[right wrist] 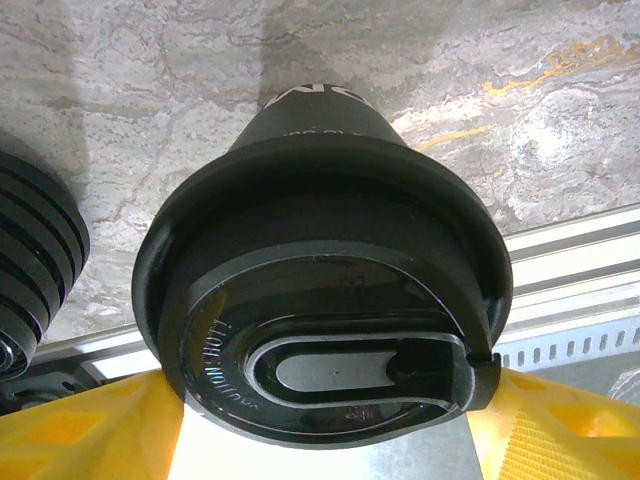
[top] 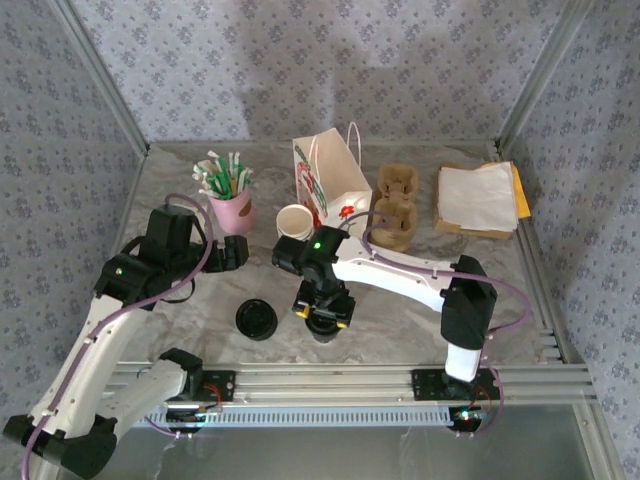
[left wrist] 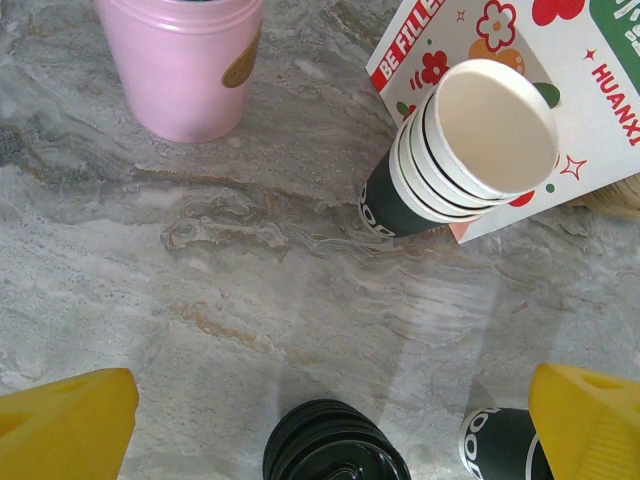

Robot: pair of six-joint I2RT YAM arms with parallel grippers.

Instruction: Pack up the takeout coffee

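The takeout coffee (right wrist: 320, 290), a dark-based cup under a round black lid, stands on the marble table near the front rail. In the top view the cup (top: 323, 329) sits just below my right gripper (top: 322, 310). That gripper (right wrist: 320, 430) straddles the lid, and its yellow fingers (right wrist: 90, 425) close in on the rim from both sides. My left gripper (left wrist: 328, 425) hovers wide open over bare table with nothing between its fingers. The coffee's dark base (left wrist: 495, 445) shows beside its right finger. From above, the left gripper (top: 235, 252) is left of the cup.
A stack of black lids (top: 256, 319) lies left of the coffee. Behind stand a pink cup of straws (top: 232, 210), stacked lidless cups (top: 294, 220), a white paper bag (top: 330, 180), a cardboard cup carrier (top: 395, 205) and napkins (top: 478, 198). The metal rail (right wrist: 570, 250) runs along the front.
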